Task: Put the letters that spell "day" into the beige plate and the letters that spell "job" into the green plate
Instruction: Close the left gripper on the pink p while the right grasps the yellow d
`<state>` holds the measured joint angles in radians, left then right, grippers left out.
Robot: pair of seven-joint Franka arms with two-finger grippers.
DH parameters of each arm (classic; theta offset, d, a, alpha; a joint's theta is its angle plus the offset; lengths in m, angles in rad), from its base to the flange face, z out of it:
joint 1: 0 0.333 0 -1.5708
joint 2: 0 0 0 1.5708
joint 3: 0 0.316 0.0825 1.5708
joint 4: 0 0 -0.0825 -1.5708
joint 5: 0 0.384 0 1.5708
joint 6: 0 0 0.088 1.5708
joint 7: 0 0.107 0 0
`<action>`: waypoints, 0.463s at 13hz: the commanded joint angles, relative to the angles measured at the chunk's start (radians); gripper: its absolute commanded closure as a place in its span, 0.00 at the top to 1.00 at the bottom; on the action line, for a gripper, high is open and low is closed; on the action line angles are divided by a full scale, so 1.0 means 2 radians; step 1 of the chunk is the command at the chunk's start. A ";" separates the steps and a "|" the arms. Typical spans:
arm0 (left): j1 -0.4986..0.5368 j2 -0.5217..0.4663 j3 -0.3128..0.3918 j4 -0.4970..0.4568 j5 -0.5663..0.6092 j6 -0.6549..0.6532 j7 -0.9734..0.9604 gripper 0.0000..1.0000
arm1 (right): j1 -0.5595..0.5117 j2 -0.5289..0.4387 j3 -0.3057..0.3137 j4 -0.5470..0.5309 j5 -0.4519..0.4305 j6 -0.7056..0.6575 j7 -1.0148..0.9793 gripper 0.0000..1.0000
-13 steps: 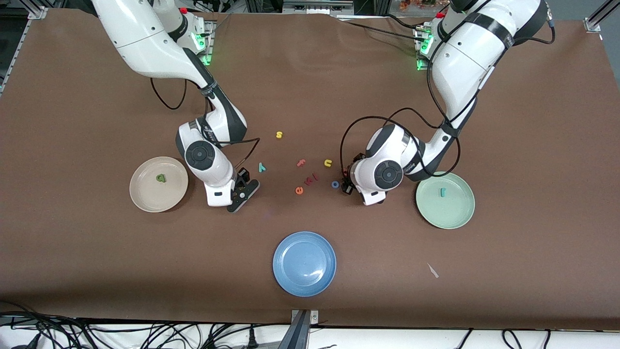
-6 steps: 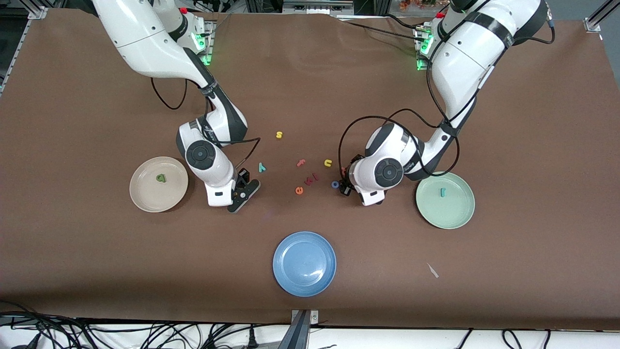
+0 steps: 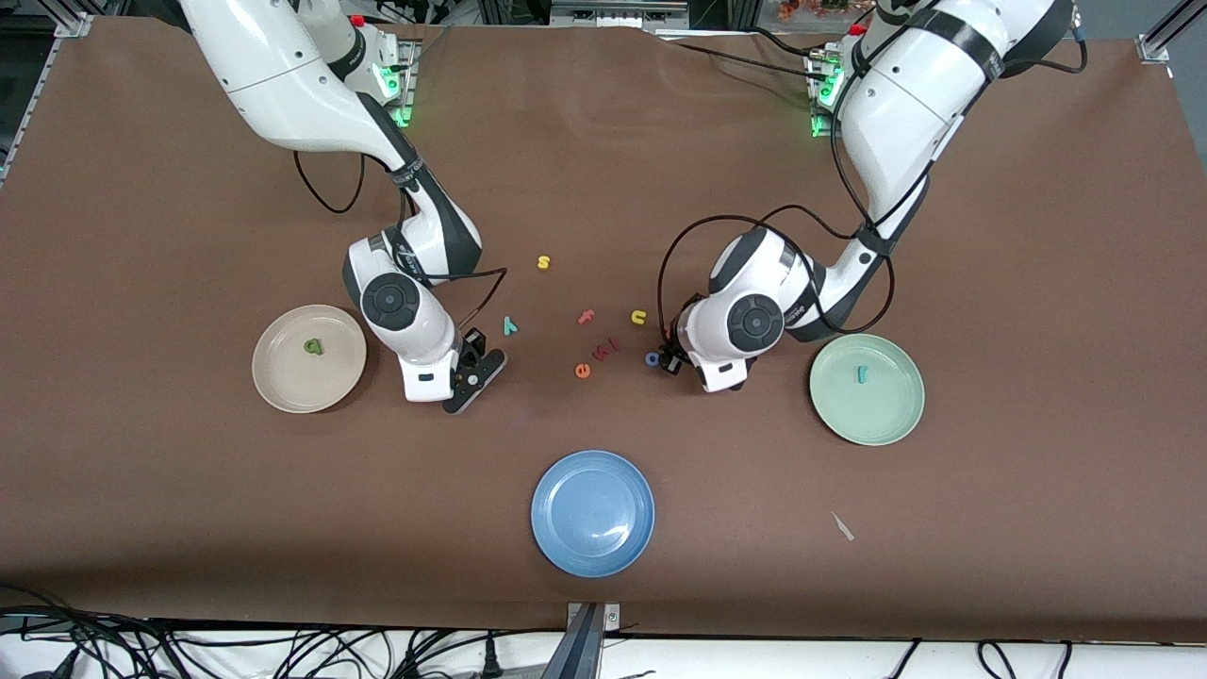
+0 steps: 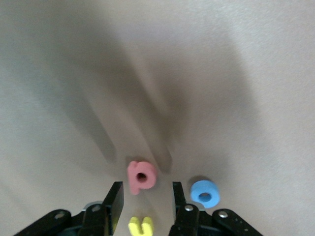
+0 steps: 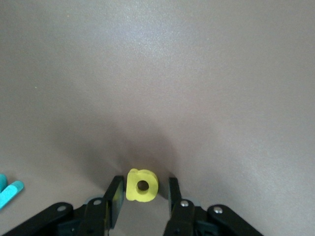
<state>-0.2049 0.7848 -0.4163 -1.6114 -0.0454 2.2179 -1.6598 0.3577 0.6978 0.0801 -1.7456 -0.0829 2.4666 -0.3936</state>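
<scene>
A blue plate (image 3: 592,512) sits nearest the front camera. Mid-table lie a yellow s (image 3: 543,262), pink f (image 3: 586,317), yellow u (image 3: 638,318) and orange e (image 3: 583,371).

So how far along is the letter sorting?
Done: green d in the beige plate, teal j in the green plate. In hand: right claw open around the yellow a, left claw open around the pink b, neither lifted. Left: teal y and blue o, both unplated.
</scene>
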 commanded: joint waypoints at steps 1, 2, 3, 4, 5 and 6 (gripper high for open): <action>-0.012 -0.040 0.006 -0.043 0.020 0.012 -0.025 0.46 | 0.004 0.009 0.001 0.011 -0.001 0.002 0.000 0.42; -0.013 -0.040 0.004 -0.043 0.053 0.017 -0.057 0.47 | 0.004 0.010 0.001 0.013 0.000 0.002 0.001 0.41; -0.019 -0.037 0.004 -0.043 0.080 0.018 -0.075 0.47 | 0.005 0.010 0.001 0.013 0.000 0.002 0.001 0.40; -0.028 -0.036 0.005 -0.049 0.093 0.028 -0.089 0.47 | 0.006 0.010 0.001 0.013 0.000 0.002 0.001 0.40; -0.028 -0.036 0.006 -0.062 0.099 0.051 -0.097 0.47 | 0.006 0.010 0.001 0.013 0.000 0.002 0.001 0.39; -0.027 -0.037 0.006 -0.073 0.101 0.079 -0.098 0.47 | 0.006 0.010 0.001 0.013 0.000 0.002 0.001 0.38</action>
<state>-0.2491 0.7440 -0.4169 -1.6866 0.1225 2.2916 -1.8161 0.3645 0.6981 0.0818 -1.7431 -0.0828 2.4667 -0.3932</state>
